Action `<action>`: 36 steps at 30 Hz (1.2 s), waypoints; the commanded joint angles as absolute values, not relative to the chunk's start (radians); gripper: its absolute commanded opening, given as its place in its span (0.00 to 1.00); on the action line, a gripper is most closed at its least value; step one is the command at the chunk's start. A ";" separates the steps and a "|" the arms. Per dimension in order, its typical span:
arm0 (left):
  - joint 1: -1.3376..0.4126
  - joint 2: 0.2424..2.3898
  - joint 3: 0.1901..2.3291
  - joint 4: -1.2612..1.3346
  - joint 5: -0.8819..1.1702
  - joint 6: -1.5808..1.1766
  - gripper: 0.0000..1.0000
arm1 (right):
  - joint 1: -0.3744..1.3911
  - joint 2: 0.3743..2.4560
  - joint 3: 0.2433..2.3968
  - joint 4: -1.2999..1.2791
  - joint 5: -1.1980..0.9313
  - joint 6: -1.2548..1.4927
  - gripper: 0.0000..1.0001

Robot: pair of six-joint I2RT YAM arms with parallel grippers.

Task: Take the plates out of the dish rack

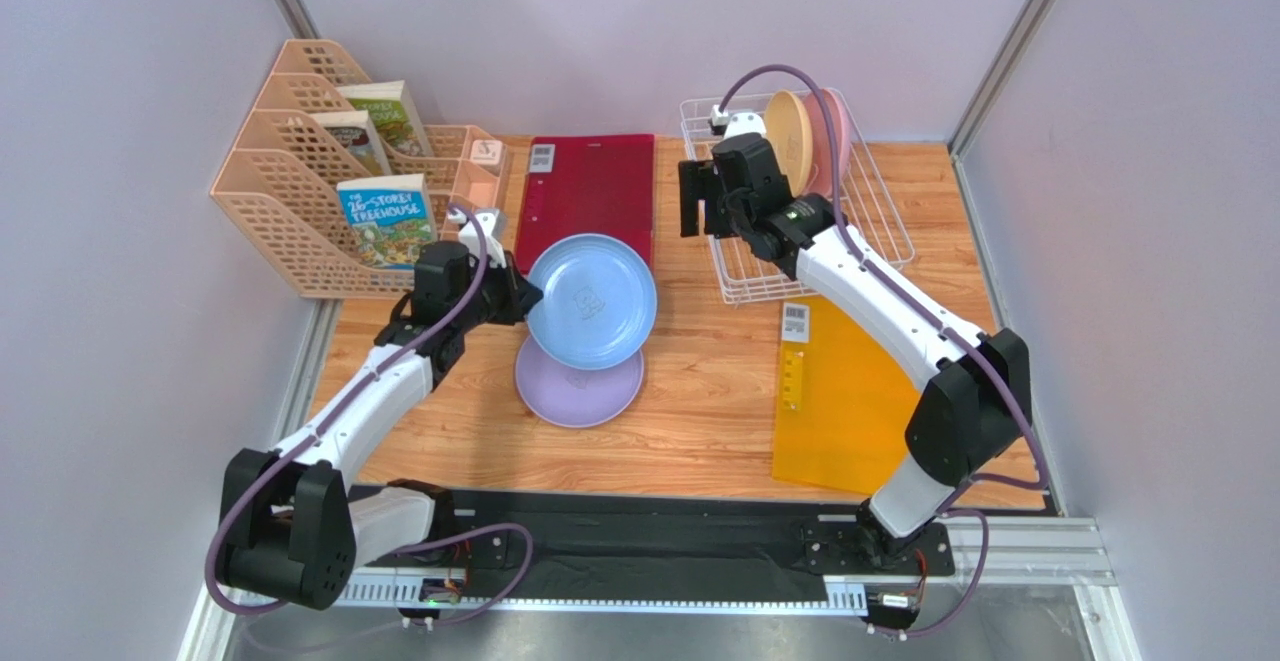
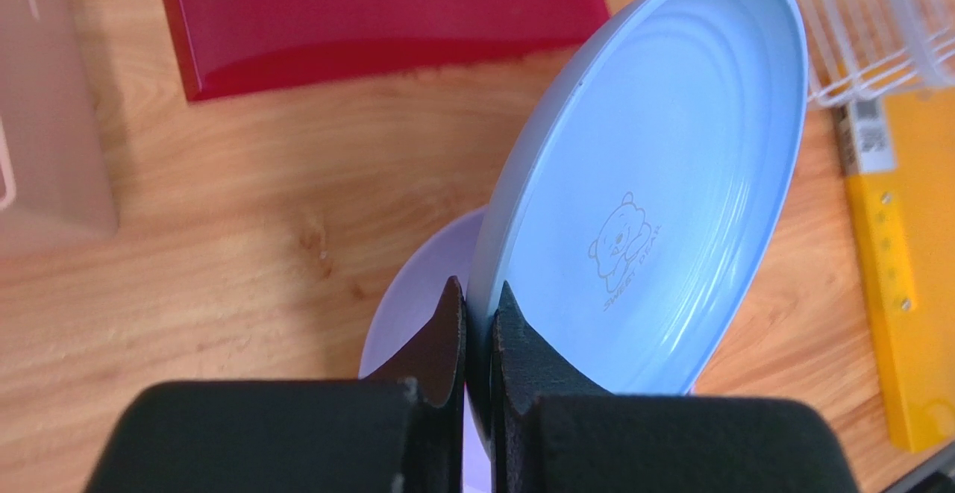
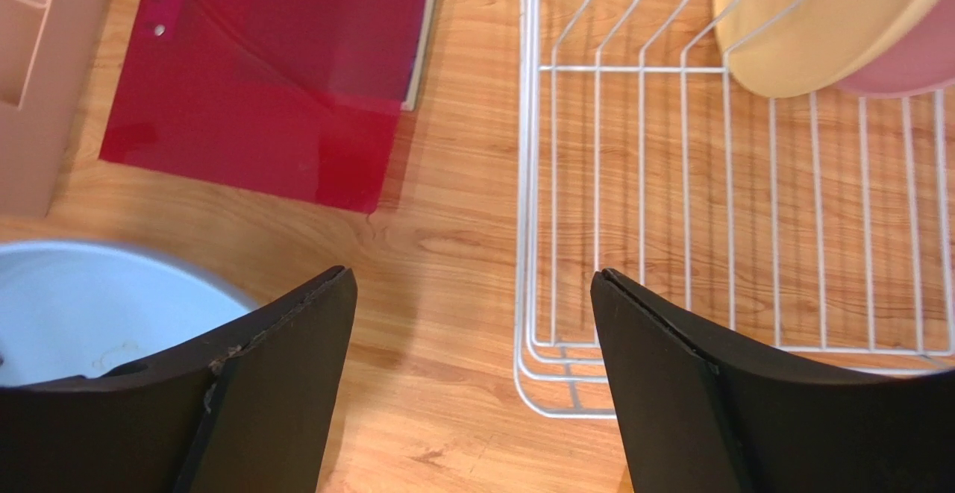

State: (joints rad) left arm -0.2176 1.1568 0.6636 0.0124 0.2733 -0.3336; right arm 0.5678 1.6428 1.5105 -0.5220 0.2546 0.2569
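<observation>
Meanwhile, on a wood-grain table (image 1: 706,436), the left gripper (image 2: 476,303) is clenched on the rim of the blue plate (image 2: 661,180), its flat black fingers (image 2: 446,331) pinching the thin edge from both sides. Smooth, round and shallow, with faint concentric rings and a small bear outline printed at its centre, this plastic plate is held tilted, extending away from the claw over the lavender plate (image 2: 415,292), which lies flat on the wood just below; whether the two touch cannot be told. Across the table, the right gripper (image 3: 476,280) is released and holds nothing, its broad matte fingers (image 3: 280,348) spread wide over bare wood beside one corner of the dish rack (image 3: 561,381), a white wire rectangle with raised sides and bent upright tines. At the rack's far end, well apart from that claw, the cream-yellow plate (image 3: 807,23) stands on edge among the tines with the pink plate (image 3: 908,68) just behind it. A glossy red folder (image 1: 589,189) lies flat near the blue plate, a yellow folder (image 1: 842,406) sits by the right arm, and peach lattice file holders (image 1: 301,196) line the left side.
</observation>
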 commanded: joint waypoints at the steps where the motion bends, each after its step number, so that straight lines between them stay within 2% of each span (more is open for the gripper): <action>1: -0.221 1.169 0.735 -0.230 0.267 -0.232 0.00 | 0.551 1.620 1.580 -0.531 0.362 0.216 0.83; 18: -0.195 1.322 0.775 -0.339 0.377 -0.183 0.00 | 0.440 1.683 1.649 -0.554 0.455 0.192 0.84; 20: -0.195 1.350 0.785 -0.350 0.350 -0.184 0.22 | 0.428 1.712 1.664 -0.555 0.489 0.187 0.84; 21: -0.195 1.359 0.788 -0.353 0.345 -0.183 0.29 | 0.419 1.724 1.684 -0.555 0.498 0.183 0.84; 22: -0.195 1.367 0.790 -0.353 0.339 -0.180 0.42 | 0.413 1.739 1.692 -0.555 0.520 0.178 0.84; 24: -0.195 1.393 0.792 -0.356 0.327 -0.179 0.56 | 0.400 1.788 1.715 -0.551 0.540 0.173 0.85; 28: -0.193 1.413 0.801 -0.368 0.278 -0.173 0.71 | 0.394 1.867 1.782 -0.534 0.626 0.143 0.85; 33: -0.193 1.362 0.792 -0.353 0.154 -0.186 0.77 | 0.390 1.989 1.859 -0.462 0.702 0.068 0.85; 36: -0.193 1.261 0.735 -0.272 0.091 -0.195 0.81 | 0.384 2.040 1.881 -0.396 0.776 0.022 0.83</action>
